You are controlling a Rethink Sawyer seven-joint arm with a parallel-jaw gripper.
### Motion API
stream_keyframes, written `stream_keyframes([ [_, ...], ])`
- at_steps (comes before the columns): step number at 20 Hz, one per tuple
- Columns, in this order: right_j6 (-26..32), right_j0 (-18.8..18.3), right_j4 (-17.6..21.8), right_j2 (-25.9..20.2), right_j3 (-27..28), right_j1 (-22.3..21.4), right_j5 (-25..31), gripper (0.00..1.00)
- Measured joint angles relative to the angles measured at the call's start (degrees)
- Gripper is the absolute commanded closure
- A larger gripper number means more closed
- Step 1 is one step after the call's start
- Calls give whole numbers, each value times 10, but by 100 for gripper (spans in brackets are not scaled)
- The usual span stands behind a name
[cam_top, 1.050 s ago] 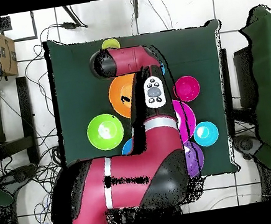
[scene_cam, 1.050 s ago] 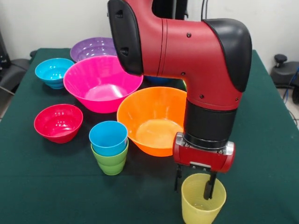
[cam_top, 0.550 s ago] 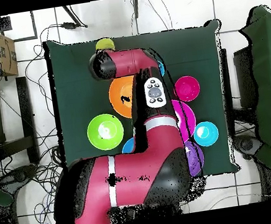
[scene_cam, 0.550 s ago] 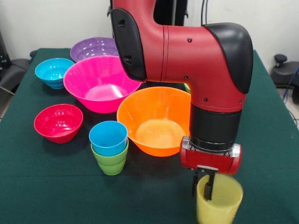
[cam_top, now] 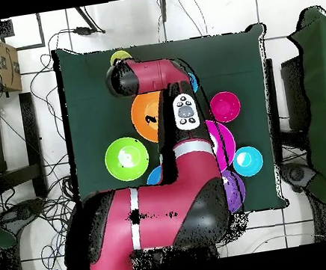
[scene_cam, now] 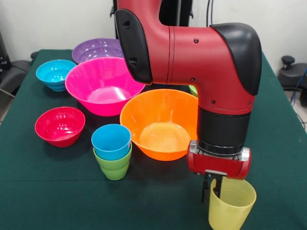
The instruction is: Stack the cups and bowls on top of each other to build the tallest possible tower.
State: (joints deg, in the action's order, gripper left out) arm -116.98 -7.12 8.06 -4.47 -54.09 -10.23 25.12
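Pinching the rim of the translucent yellow ridged cup (scene_cam: 231,203) at the table's near edge, the gripper (scene_cam: 214,189) is closed on it — smooth sky-blue cup (scene_cam: 111,141) already nests in green stepped cup (scene_cam: 114,165), bowls unstacked.

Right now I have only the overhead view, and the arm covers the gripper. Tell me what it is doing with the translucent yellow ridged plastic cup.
Observer: The gripper is shut on the translucent yellow ridged plastic cup, one finger inside the rim and one outside.
Operator: Now locate the other cups.
Observer: The smooth sky-blue plastic cup sits upright, nested in the stepped green plastic cup, beside the large orange plastic bowl.
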Motion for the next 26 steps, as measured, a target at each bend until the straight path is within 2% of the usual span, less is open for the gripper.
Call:
stream_keyframes([
  [7, 0, 1, -15, 0, 4, 1, 18, 100],
  [9, 0, 2, -22, 0, 13, 3, 44, 100],
  [16, 0, 4, -38, 0, 75, 8, 195, 100],
  [21, 0, 4, -43, -1, 110, 8, 250, 100],
  [26, 0, 1, -48, -2, 136, 8, 280, 100],
])
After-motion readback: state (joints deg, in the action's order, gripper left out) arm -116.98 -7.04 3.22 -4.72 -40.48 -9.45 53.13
